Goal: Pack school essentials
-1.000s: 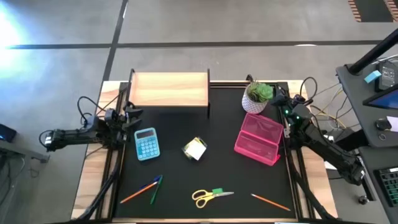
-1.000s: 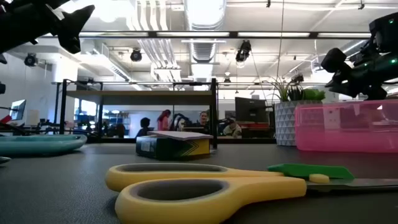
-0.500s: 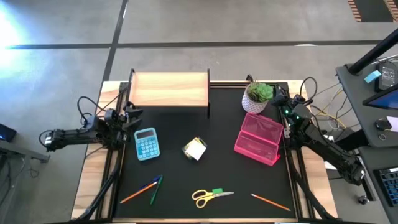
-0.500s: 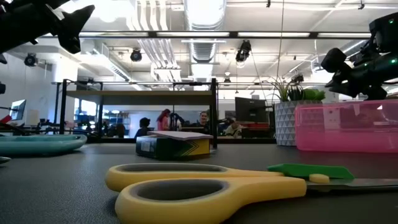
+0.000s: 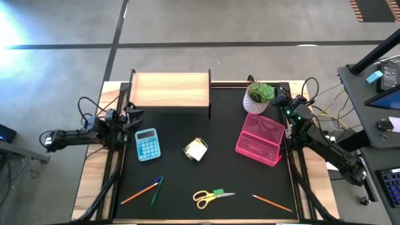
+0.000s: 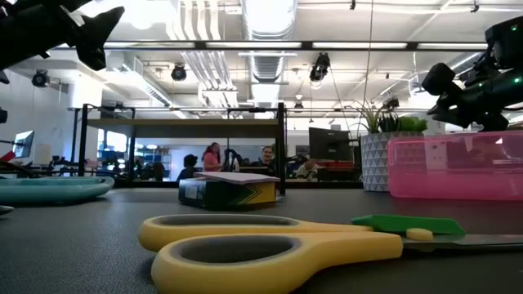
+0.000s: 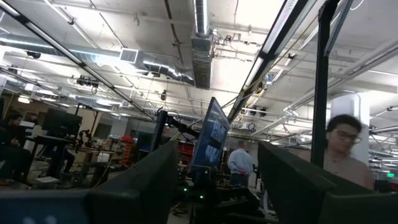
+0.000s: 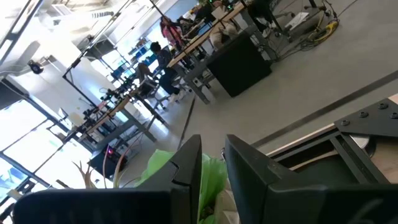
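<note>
Workspace: black mat [image 5: 187, 181] on a wooden table, open-plan office with ceiling ducts behind it; people sat at distant desks.
Change since earlier frames: we found none on the table; both arms and every item matched the frames of one second and half a second earlier. Only a person in the far background of the low view had shifted slightly.
Meaning for the task: we judged that packing had not begun; no item was held or inside a container.
Left gripper [image 5: 135, 113]: at 9 o'clock on the table edge, just beside the blue calculator [image 5: 147, 144]; fingers [image 7: 149, 180] stood well apart, with nothing between them.
Right gripper [image 5: 279, 100]: at 2 o'clock, near the potted plant [image 5: 260, 97]; fingers [image 8: 186, 168] stood close together with a narrow gap, gripping nothing we could see.
Pink case [image 5: 260, 140]: at 3 o'clock, open, with nothing visible in it; we took it for the likely container.
Wooden box [image 5: 170, 89]: at 12 o'clock, against the far edge.
Sticky-note block [image 5: 196, 150]: at centre, clear of both grippers.
Yellow-handled scissors [image 5: 209, 197]: at 6 o'clock, with the green eraser [image 5: 218, 192] touching them.
Pencil and pens [image 5: 146, 189]: at 7 o'clock, lying together.
Single orange pencil [image 5: 271, 202]: at 5 o'clock, alone.
Next requirement: we judged that either arm must descend to a first item; the thin, flat pencils looked hardest to pinch.
</note>
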